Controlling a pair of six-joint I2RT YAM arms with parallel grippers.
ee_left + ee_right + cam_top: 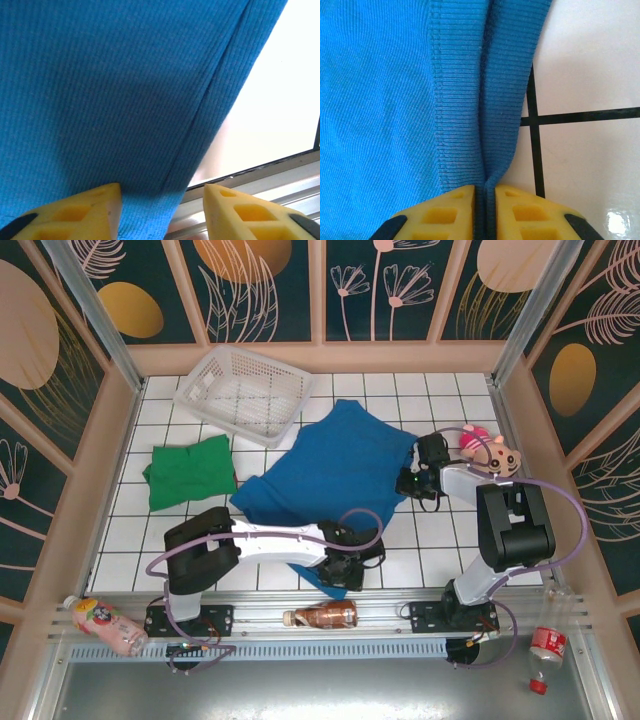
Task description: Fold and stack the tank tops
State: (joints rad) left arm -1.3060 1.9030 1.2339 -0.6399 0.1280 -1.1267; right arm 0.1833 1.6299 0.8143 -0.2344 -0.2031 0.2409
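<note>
Blue tank top (340,460) lies spread near green top (190,475), basket (290,410) and pink toy (487,450).

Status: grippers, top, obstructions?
Right gripper shut on blue tank top hem. Left gripper open at its near edge. Pink toy beside right arm.

Blue top (330,462), green top (190,472)

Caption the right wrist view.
Right gripper shut on the ribbed edge of the blue cloth tank top, over white tiled table.
</note>
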